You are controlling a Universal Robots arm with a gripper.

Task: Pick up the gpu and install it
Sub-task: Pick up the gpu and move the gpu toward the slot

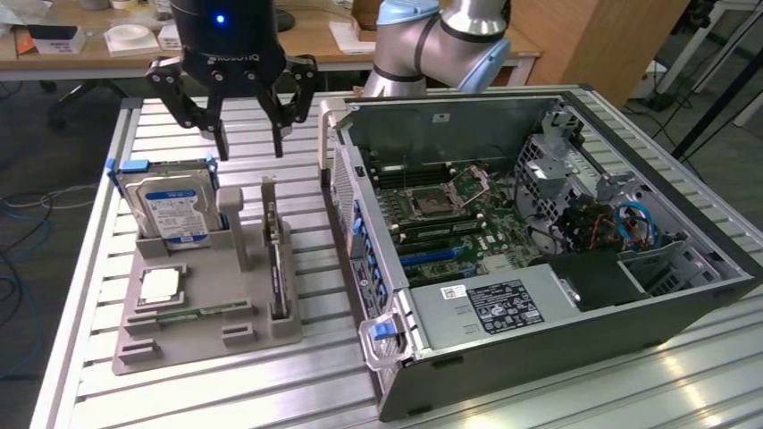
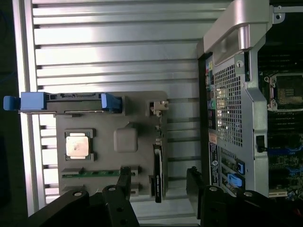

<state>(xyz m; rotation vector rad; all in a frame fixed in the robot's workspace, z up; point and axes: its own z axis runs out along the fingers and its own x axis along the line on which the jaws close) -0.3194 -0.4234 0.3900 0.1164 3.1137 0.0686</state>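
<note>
Above the grey holder (image 1: pixel 203 338), one hand (image 1: pixel 250 141) hangs, fingers apart, gripping nothing. One gpu (image 1: pixel 277 261) stands on edge in the holder slot nearest the one open computer case (image 1: pixel 573 344). Same holder: one hard drive (image 1: pixel 174 207) upright, one processor chip (image 1: pixel 161 284), one memory stick (image 1: pixel 197 313) flat.

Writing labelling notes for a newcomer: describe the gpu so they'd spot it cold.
Beside the open computer case sits a grey parts holder. The gpu stands on edge in its slot nearest the case: a thin dark card, unlike the boxy blue-labelled hard drive or the flat-lying memory stick.
</note>
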